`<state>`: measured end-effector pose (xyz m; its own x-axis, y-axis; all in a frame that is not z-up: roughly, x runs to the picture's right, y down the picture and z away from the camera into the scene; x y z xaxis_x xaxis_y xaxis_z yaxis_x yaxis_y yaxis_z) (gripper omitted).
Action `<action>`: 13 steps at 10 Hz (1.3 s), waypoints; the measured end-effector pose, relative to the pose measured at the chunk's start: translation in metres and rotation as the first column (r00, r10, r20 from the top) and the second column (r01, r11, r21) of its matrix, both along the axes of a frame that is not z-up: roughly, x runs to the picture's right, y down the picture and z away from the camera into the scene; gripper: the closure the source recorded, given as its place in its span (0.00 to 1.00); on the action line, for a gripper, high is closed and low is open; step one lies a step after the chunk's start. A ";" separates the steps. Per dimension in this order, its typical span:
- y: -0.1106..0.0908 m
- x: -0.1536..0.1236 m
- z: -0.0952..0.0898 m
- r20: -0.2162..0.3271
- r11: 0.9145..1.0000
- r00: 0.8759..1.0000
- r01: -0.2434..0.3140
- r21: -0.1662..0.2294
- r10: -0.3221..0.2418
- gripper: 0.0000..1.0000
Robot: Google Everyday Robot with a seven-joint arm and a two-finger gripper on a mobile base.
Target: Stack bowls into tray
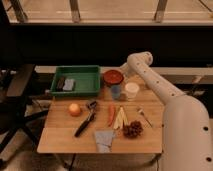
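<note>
Reaching in from the near right, a white robot arm is bending over a wooden desk (65, 135) and holding its end effector (123, 73) at the far right edge of a red-orange bowl (113, 78). The bowl is sitting on the desk, just right of the green tray (87, 80), so the carry is likely heading leftward. The end effector is standing released, jaws spread wide, apparently gripping nothing. A blue cup (116, 91) and a white cup (132, 90) are sitting just nearer than the bowl.

I count one bowl (114, 77), one tray (87, 82), one blue cup (116, 91), one white cup (132, 90) and one orange (74, 109). I have one gripper (122, 73), positioned at the bowl's far rim
</note>
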<state>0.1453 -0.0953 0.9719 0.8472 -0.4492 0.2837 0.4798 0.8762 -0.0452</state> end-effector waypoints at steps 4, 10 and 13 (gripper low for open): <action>0.015 -0.006 0.015 0.078 0.999 0.997 0.022 -0.037 -0.019 0.35; 0.045 -0.044 0.035 0.208 0.990 0.978 0.061 -0.128 -0.033 0.38; 0.048 -0.050 0.038 0.235 0.988 0.972 0.060 -0.144 -0.024 0.64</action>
